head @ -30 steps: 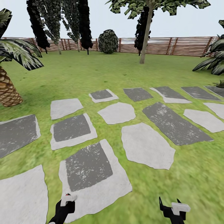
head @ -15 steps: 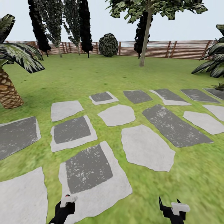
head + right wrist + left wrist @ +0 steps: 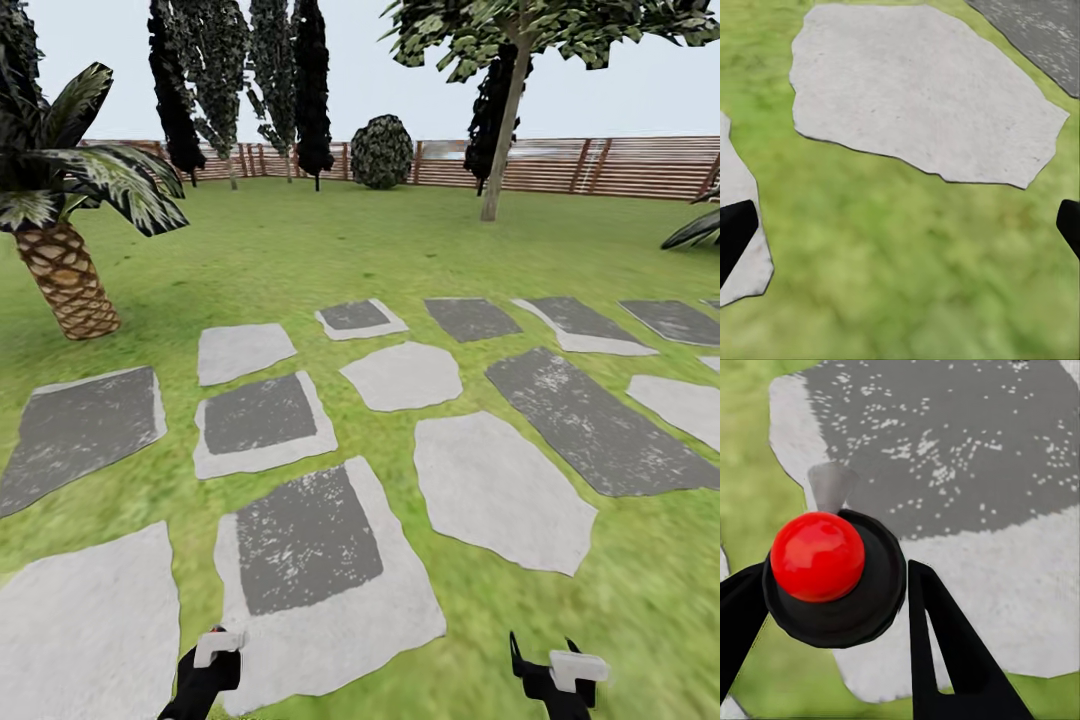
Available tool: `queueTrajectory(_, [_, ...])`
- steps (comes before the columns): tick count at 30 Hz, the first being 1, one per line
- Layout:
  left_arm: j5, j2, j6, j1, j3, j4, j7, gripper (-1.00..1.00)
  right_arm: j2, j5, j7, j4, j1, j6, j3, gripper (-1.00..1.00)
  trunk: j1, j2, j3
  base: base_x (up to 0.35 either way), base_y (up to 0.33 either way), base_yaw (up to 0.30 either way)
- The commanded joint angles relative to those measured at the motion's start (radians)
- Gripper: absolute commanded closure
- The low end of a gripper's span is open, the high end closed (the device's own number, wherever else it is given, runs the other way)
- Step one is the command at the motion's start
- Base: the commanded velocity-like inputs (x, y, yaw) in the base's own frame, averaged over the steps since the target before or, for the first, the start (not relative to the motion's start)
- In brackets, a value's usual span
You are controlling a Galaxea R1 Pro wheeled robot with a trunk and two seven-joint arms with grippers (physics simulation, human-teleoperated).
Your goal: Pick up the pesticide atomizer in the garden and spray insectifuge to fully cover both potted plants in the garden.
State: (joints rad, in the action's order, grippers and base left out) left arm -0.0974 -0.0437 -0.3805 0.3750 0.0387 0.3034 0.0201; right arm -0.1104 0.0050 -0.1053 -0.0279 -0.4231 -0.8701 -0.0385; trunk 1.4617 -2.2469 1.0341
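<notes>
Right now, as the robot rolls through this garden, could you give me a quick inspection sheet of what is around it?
Surface: green lawn with grey and white stepping stones.
Job's things: a round black top with a red dome, probably the pesticide atomizer, sits in the left gripper.
Clutter: nothing seen.
Grippers: left gripper has its fingers against the atomizer; right gripper is open over grass, with nothing between its fingers.
Cables: nothing seen.
Surroundings: palm to the left, tree and round bush ahead, brown slatted fence beyond them.
</notes>
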Motion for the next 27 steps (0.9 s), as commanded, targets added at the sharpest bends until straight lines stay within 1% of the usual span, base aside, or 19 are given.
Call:
queueTrajectory(1, [-0.01, 0.0, -0.003, 0.001, 0.004, -0.001, 0.001, 1.0, 0.0, 0.001, 0.0, 0.0, 0.0, -0.003, -0.003, -1.0, 0.0, 0.0, 0.0, 0.0, 0.0, 0.246])
queueTrajectory(23, [-0.011, 0.001, -0.003, 0.0, 0.004, -0.003, 0.001, 1.0, 0.0, 0.001, 0.001, 0.0, 0.001, -0.003, -0.003, -1.0, 0.0, 0.0, -0.016, 0.0, 0.0, 0.249])
queueTrajectory(27, [-0.011, 0.001, -0.003, 0.0, 0.004, -0.003, 0.001, 1.0, 0.005, 0.001, 0.001, 0.0, 0.001, -0.003, -0.003, -1.0, 0.0, 0.0, -0.019, 0.0, 0.0, 0.256])
